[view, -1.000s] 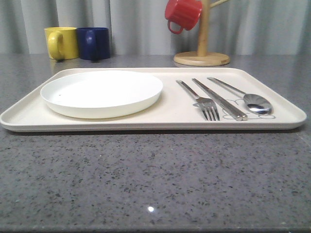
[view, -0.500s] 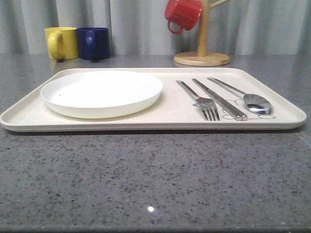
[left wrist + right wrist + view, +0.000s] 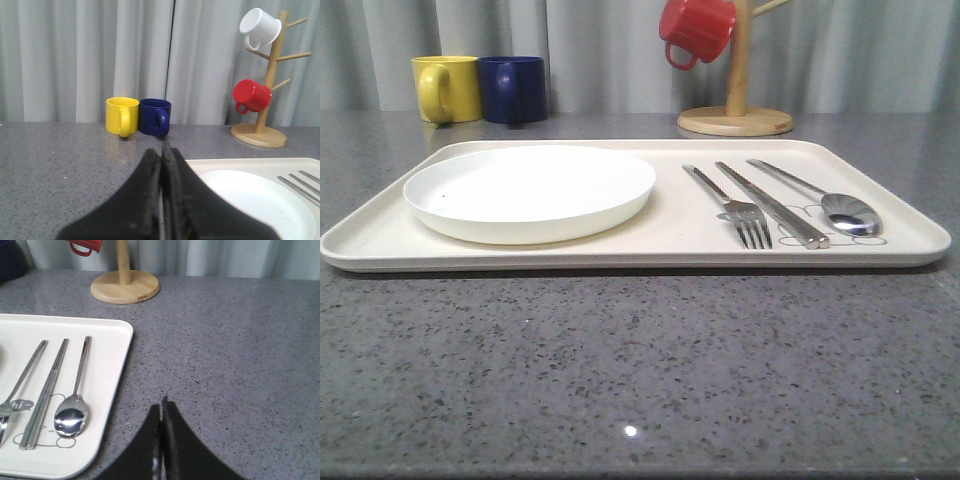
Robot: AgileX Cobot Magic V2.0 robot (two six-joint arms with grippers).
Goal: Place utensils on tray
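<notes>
Three utensils — one fork (image 3: 745,214), one flat-ended bar (image 3: 772,205) and one spoon (image 3: 849,213) — lie side by side on the single cream tray (image 3: 650,258), next to one round white plate (image 3: 529,191). The right gripper (image 3: 161,412), fingers pressed together and holding nothing, hangs over bare grey countertop (image 3: 225,355) just beside the tray's edge nearest the spoon. The left gripper (image 3: 161,150), likewise clenched empty, points toward two mugs, one yellow mug (image 3: 122,116) and one navy mug (image 3: 155,117), with two more, a red mug (image 3: 252,96) and a white mug (image 3: 259,28), on one wooden mug tree (image 3: 265,100).
</notes>
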